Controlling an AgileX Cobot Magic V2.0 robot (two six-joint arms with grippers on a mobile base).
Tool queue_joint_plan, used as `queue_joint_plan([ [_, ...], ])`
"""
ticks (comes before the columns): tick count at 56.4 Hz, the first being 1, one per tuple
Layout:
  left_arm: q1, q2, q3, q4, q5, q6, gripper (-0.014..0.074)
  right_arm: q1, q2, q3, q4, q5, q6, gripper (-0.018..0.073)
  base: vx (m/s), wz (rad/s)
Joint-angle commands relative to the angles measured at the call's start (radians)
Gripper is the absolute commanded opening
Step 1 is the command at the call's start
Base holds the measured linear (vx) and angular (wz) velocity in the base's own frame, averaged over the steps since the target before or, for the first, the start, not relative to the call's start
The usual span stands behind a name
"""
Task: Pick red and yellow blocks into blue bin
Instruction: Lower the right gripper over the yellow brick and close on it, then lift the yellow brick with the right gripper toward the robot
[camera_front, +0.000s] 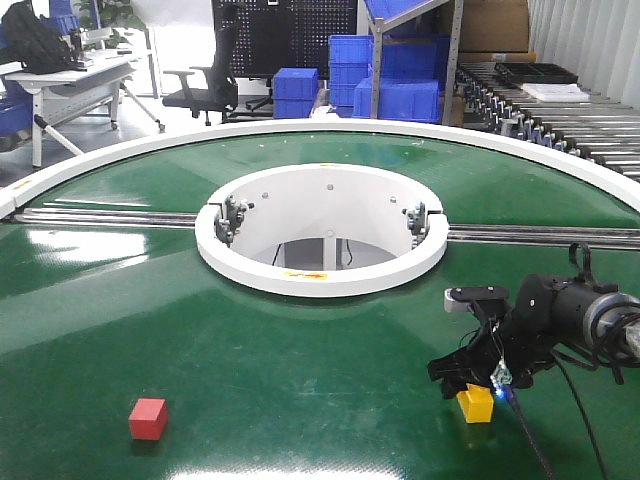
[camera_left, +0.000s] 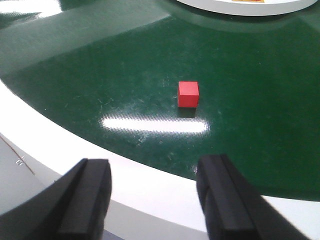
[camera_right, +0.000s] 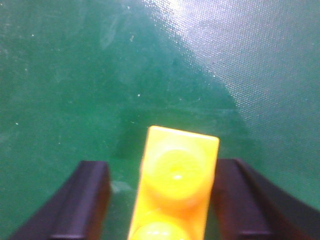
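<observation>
**Nothing binned yet: one block lined up, one waiting**

We start with the big green table (camera_front: 300, 380), curving around its white ring (camera_front: 320, 280), and both blocks sit out on it. The blue bin does not show in any view; the blue crates (camera_front: 405, 100) stacked at the far back stand well off the table, and we cannot say whether any of them is the target. So by our reckoning the score is zero from two.

Over on the right side the right gripper (camera_right: 161, 197) is down at the table surface with its jaws spread either side of the yellow brick (camera_right: 175, 185). One finger looks to be right against the brick, while the other shows a sliver of green between it and the plastic, so the jaws are not clamped. We judge the grasp is about to happen, with lift and carry left to do.

The left gripper (camera_left: 155, 200) hangs spread and empty above the table's white edge, with the red cube (camera_left: 188, 94) well ahead of it on the table, untouched. That block's whole trip remains.
</observation>
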Motion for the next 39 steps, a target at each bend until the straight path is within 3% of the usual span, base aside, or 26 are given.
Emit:
queue_joint_plan([
  [1,0.000,0.009,-0.026,-0.004,-0.079,-0.001,0.0488,-0.004,-0.059,-0.034,0.004,-0.027,-0.002,0.0333,0.00,0.00],
  [9,0.000,0.009,-0.026,-0.004,-0.079,-0.001,0.0488,-0.004,-0.060,-0.034,0.005,-0.024,-0.002,0.0256,0.00,0.00],
  [24,0.000,0.009,-0.026,-0.004,-0.085,-0.001,0.0488,0.016,-0.241,-0.003,0.028,0.012,-0.046,0.0256,0.00,0.00],
  [39,0.000,0.009,-0.026,-0.004,-0.087,-0.001,0.0488,0.095,-0.563,0.282,0.127,-0.176,-0.228,0.0256,0.00,0.00],
])
